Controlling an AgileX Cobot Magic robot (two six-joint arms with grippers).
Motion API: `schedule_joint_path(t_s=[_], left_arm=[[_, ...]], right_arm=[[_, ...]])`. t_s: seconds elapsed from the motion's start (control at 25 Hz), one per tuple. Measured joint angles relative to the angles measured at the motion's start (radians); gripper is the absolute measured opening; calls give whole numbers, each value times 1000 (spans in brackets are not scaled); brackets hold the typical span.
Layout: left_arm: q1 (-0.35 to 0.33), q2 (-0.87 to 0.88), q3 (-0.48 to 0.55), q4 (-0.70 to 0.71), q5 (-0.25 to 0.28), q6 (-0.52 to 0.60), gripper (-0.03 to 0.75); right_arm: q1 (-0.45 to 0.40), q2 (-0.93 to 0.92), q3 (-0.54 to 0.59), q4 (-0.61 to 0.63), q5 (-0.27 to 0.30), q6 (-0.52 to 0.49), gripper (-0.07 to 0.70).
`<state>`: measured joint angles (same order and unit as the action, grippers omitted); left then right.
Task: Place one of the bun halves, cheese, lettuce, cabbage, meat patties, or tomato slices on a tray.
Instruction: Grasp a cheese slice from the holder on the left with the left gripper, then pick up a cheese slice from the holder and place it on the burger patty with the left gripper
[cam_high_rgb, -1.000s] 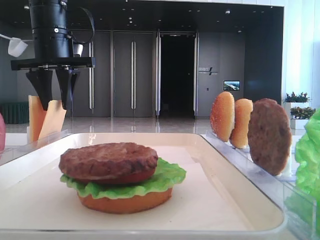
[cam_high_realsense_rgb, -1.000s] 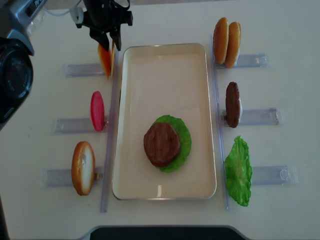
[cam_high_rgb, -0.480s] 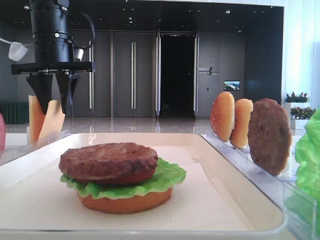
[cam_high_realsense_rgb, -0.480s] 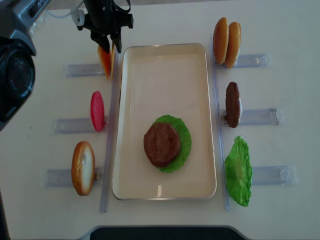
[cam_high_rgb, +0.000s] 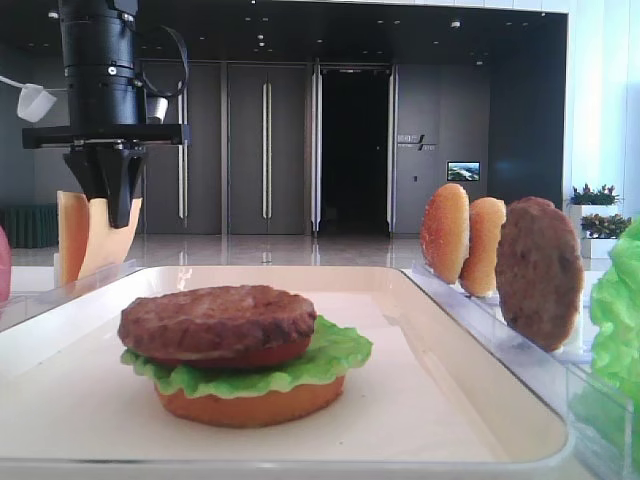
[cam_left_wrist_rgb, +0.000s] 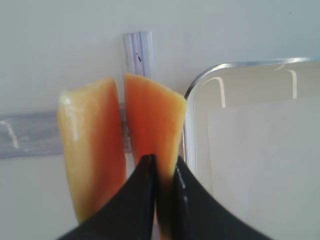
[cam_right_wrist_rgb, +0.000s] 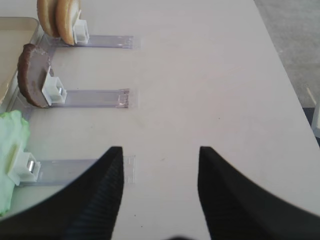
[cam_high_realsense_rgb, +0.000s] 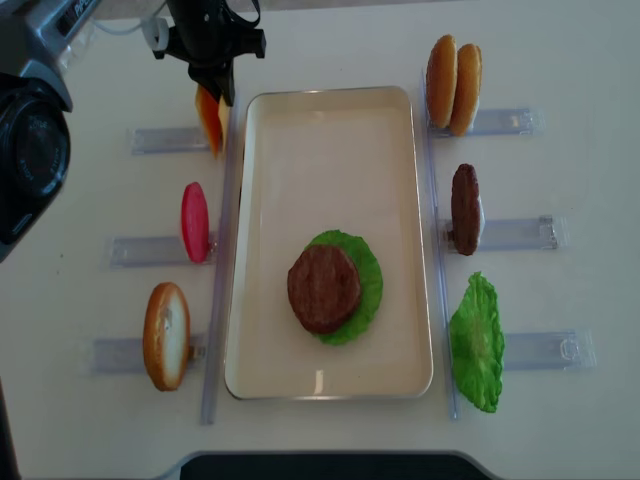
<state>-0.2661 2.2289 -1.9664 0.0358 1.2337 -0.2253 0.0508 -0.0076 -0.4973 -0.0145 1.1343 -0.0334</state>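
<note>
Tabletop: left gripper (cam_left_wrist_rgb: 161, 172) pinching cheese (cam_left_wrist_rgb: 152, 127)

Most of the tray (cam_high_realsense_rgb: 400, 150) is lying bare: its whole far half and the near strip are giving room for a gripper to come down. The stack of bun, lettuce and patty (cam_high_realsense_rgb: 324, 288) is sitting in the near half, blocking that middle patch. Along the tray's left edge, two upright cheese (cam_left_wrist_rgb: 150, 130) slices are crowding the far corner, the left gripper (cam_left_wrist_rgb: 161, 172) pinching the one nearer the rim. Along the right edge, upright buns (cam_high_realsense_rgb: 453, 84), a patty (cam_high_realsense_rgb: 465, 208) and lettuce (cam_high_realsense_rgb: 476, 342) are forming a wall. The desk (cam_right_wrist_rgb: 215, 75) beyond the right racks is lying open under the right gripper (cam_right_wrist_rgb: 160, 165).
</note>
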Motion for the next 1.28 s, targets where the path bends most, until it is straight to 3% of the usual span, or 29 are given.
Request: schedule_joint_path(t_s=[1.28], left_arm=[[0,-71,-6,-52,0,26,34]], right_arm=[[0,0,0,0,0,0,359]])
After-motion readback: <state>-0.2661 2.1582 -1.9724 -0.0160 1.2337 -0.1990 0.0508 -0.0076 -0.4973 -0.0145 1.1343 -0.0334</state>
